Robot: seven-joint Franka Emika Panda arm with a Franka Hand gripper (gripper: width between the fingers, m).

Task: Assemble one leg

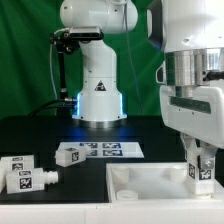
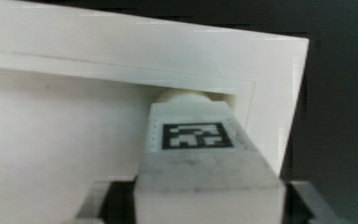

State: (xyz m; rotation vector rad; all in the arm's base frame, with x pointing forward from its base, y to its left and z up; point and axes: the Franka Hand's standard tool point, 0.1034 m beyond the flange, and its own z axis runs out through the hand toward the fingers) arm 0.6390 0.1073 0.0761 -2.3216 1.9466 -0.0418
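**Desk:** What does the exterior view show?

**Caption writer:** The Panda arm's end effector (image 1: 201, 158) hangs at four o'clock in the frame. Its two fingers are closed on the leg (image 1: 203, 173), a small white post held upright with a black-and-white tag facing the camera. The post's lower end stands at the white slab (image 1: 140, 186), toward that slab's three o'clock end. Whether the two touch cannot be told from here.

**Desk:** And the rest of the table?

**Caption writer:** The marker board (image 1: 105, 150) lies at eleven o'clock from the white slab, in front of the robot's base (image 1: 98, 95). Spare posts (image 1: 28, 181) lie at nine o'clock on the dark table (image 1: 60, 200), well apart from the slab.

**Desk:** The wrist view?

**Caption writer:** The tagged leg (image 2: 197, 140) fills the gap between the dark fingers (image 2: 108, 206), gripped on both sides. Its free end sits right at the inside corner of the white slab (image 2: 140, 50), where the raised rim turns. Whether it is seated in a socket cannot be told.
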